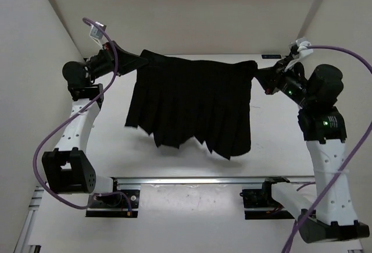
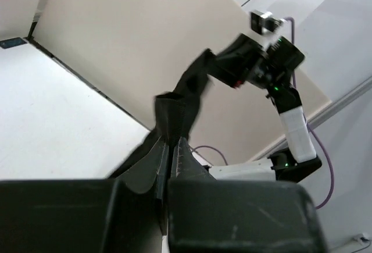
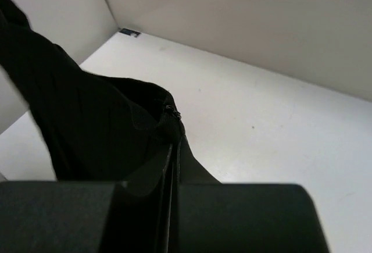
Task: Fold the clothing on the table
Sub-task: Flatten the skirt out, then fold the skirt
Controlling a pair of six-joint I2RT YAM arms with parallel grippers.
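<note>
The clothing (image 1: 195, 104), a black pleated skirt, hangs in the air above the white table (image 1: 104, 148), stretched between both arms by its waistband with the pleated hem drooping toward the near side. My left gripper (image 1: 141, 59) is shut on the waistband's left corner; in the left wrist view the fabric (image 2: 177, 104) rises out of the pinched fingertips of that gripper (image 2: 170, 142). My right gripper (image 1: 258, 74) is shut on the right corner. Dark cloth (image 3: 87, 131) fills the left of the right wrist view, bunched at the right gripper's (image 3: 174, 142) tips.
White walls (image 1: 35, 38) close in the table on the left, right and back. An aluminium rail (image 1: 192, 180) runs along the near edge between the two arm bases. Purple cables (image 1: 46, 142) loop beside each arm.
</note>
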